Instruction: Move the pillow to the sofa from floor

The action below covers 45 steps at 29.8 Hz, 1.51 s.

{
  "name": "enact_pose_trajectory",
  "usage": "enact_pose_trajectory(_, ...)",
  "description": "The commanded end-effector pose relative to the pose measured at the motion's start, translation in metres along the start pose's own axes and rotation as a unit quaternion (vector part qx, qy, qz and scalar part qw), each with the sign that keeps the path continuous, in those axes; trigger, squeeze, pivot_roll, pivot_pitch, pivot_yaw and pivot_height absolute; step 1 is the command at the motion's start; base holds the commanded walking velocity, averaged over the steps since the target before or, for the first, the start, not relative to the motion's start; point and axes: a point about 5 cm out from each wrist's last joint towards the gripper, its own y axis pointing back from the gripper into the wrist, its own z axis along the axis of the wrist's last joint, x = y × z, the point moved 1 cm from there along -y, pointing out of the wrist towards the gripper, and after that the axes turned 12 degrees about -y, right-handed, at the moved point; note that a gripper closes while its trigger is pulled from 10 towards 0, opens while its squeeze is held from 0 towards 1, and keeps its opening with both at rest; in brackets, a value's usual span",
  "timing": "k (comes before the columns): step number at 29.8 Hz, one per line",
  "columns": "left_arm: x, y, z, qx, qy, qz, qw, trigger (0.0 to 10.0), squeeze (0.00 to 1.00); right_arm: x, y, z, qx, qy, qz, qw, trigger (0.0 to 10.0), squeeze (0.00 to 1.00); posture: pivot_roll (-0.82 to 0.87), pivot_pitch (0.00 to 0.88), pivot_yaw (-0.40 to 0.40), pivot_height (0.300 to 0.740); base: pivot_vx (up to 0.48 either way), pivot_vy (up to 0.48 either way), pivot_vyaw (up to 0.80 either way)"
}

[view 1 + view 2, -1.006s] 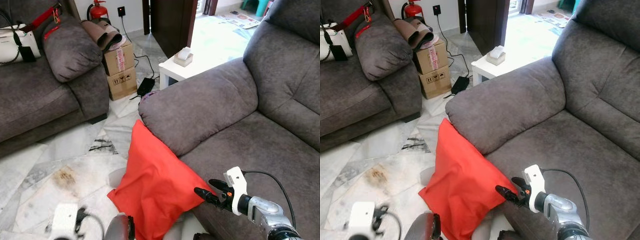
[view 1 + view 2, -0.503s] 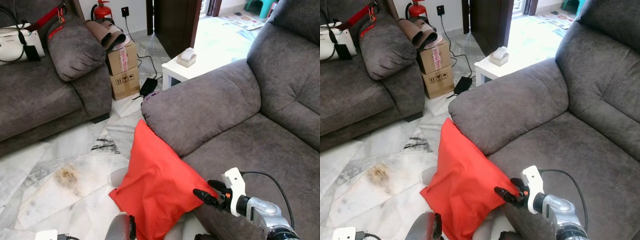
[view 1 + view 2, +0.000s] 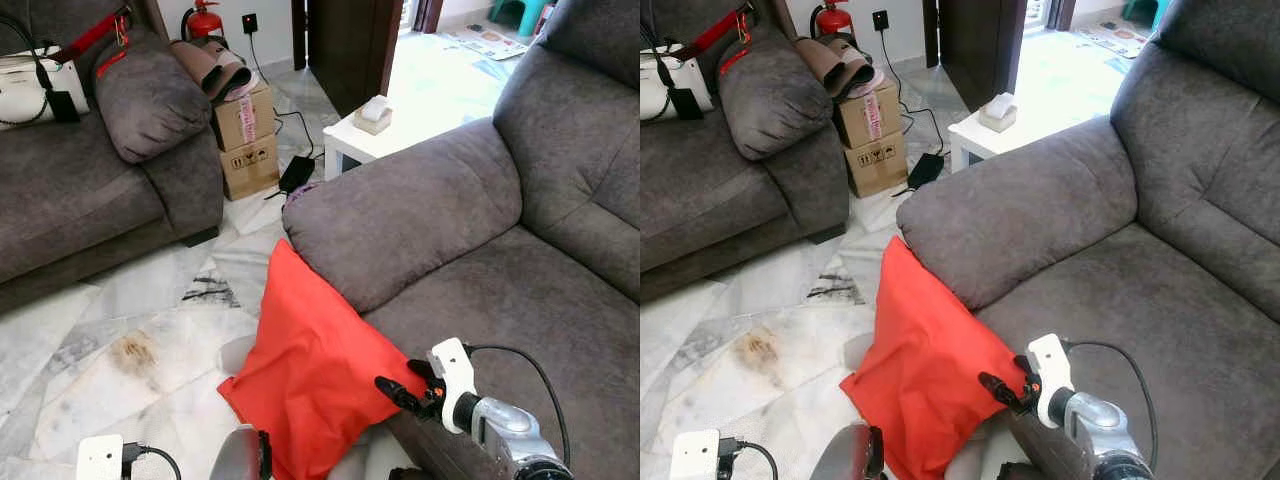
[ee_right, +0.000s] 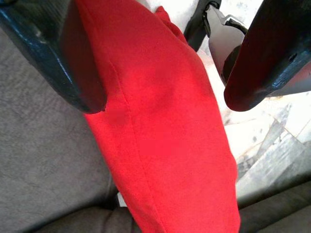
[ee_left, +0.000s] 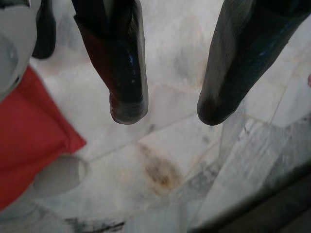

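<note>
Right wrist view looks down between two spread black fingers [image 4: 73,73] with the red pillow [image 4: 165,141] lying in the gap; neither finger is clearly pressing it. From the head camera, the pillow [image 3: 320,370] stands on edge on the marble floor [image 3: 130,320], leaning against the front of the grey sofa [image 3: 480,260], just under its armrest. The right gripper [image 3: 392,392] reaches in at the pillow's right corner, at the edge of the sofa seat, fingers apart.

Left wrist view shows the left gripper [image 5: 167,109] with its fingers parted and nothing between them, hanging over the floor, with a corner of the pillow off to one side.

Two cardboard boxes [image 3: 243,140] are stacked beside a second sofa [image 3: 90,190] at the far left; rolled brown material and a pink item rest on top of them, and whether anything is inside cannot be told. A tissue box [image 3: 373,114] sits on a small white table [image 3: 370,145]. A white handbag [image 3: 30,90] lies on the second sofa.
</note>
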Motion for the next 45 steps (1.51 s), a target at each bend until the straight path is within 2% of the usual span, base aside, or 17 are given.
enact_pose_trajectory(1, 0.006, 0.001, -0.002, 0.003, 0.004, 0.005, 1.000, 10.0, 0.00, 0.002, -0.001, -0.004, 0.002, 0.001, -0.004, 1.000, 10.0, 0.00, 0.12, 0.197, 0.028, 0.623, 0.000, 0.000, 0.00)
enact_pose_trajectory(11, 0.005, 0.001, 0.010, -0.021, 0.007, 0.002, 1.000, 10.0, 0.00, 0.008, -0.008, -0.012, 0.002, 0.004, -0.023, 1.000, 10.0, 0.00, 0.13, 0.205, 0.030, 0.623, 0.000, 0.000, 0.00)
enact_pose_trajectory(25, 0.007, 0.005, 0.007, -0.018, 0.011, 0.007, 1.000, 10.0, 0.00, 0.010, -0.009, -0.025, 0.023, 0.019, -0.046, 0.998, 10.0, 0.00, 0.14, 0.210, 0.018, 0.623, 0.000, 0.000, 0.00)
enact_pose_trajectory(32, 0.005, 0.006, 0.010, -0.023, 0.012, 0.007, 1.000, 10.0, 0.00, 0.004, -0.010, -0.017, -0.002, 0.030, -0.100, 0.995, 10.0, 0.00, 0.14, 0.212, 0.018, 0.623, 0.000, 0.000, 0.00)
enact_pose_trajectory(36, 0.010, 0.006, 0.014, -0.035, -0.001, 0.010, 0.999, 10.0, 0.00, -0.001, -0.009, -0.013, -0.012, 0.063, -0.151, 0.986, 10.0, 0.00, 0.16, 0.216, 0.017, 0.623, 0.000, 0.000, 0.00)
enact_pose_trajectory(39, 0.013, 0.006, 0.015, -0.038, -0.004, 0.013, 0.999, 10.0, 0.00, 0.001, -0.011, -0.015, -0.013, 0.060, -0.153, 0.986, 10.0, 0.00, 0.17, 0.220, 0.018, 0.623, 0.000, 0.000, 0.00)
enact_pose_trajectory(45, 0.017, 0.008, 0.017, -0.043, -0.006, 0.013, 0.999, 10.0, 0.00, 0.017, -0.021, -0.024, 0.005, 0.052, -0.117, 0.992, 10.0, 0.00, 0.18, 0.230, 0.025, 0.623, 0.000, 0.000, 0.00)
